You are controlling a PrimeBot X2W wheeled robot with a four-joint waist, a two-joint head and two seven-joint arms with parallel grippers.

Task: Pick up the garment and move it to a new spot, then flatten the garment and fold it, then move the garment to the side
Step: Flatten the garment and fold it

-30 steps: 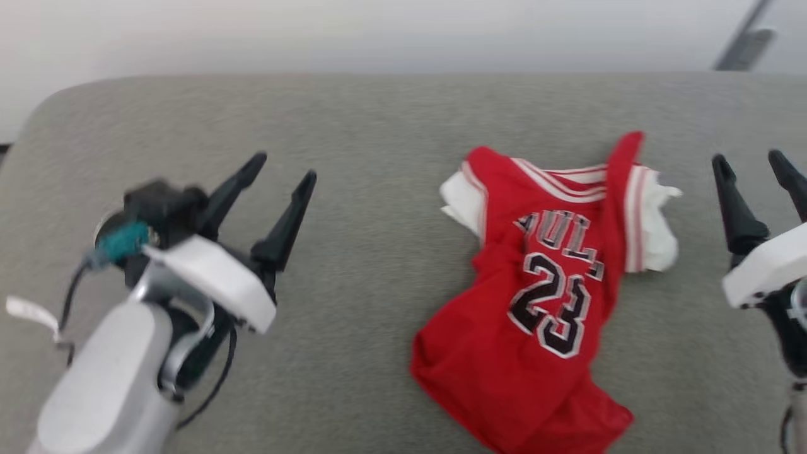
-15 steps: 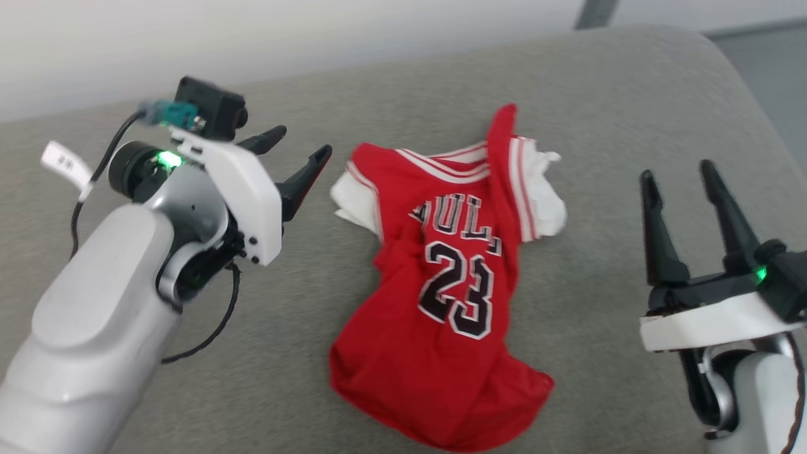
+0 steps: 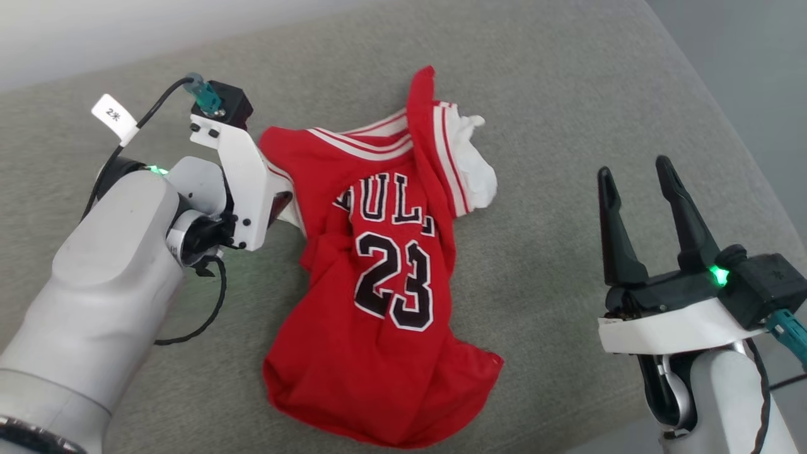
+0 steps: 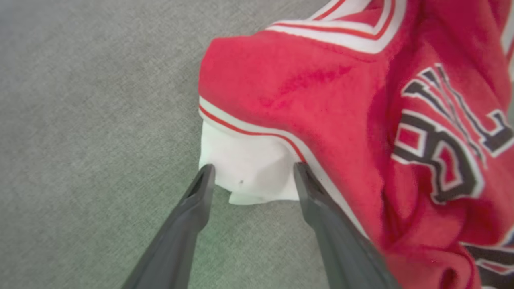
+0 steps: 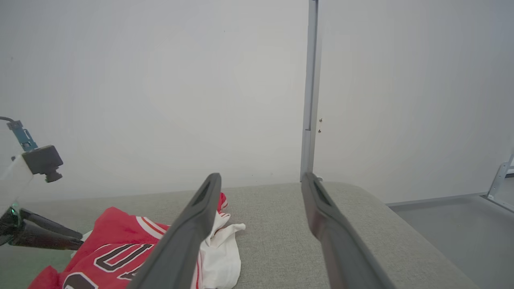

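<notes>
I'm on the pick-up: my left pincer (image 4: 253, 168) stands wide open astride the white sleeve (image 4: 249, 158) of the jersey (image 3: 378, 302), crumpled on the table (image 3: 567, 94); right pincer (image 3: 635, 169) gapes empty, well apart; next, I'd close left and lift.

garment (image 3: 378, 328): red knit cloth, matt, fine grain | sleeve (image 4: 249, 176): white cloth, smoother, matt | lettering (image 3: 394, 280): black-white, flat, matt | table top: grey woven cloth, matt, coarse | right gripper (image 3: 633, 167): dark plastic, matt, smooth | left forearm (image 3: 107, 271): pale grey plastic shell, smooth, slight sheen | bracket (image 3: 243, 176): white plastic, matt | wall (image 5: 160, 80): smooth, matt
</notes>
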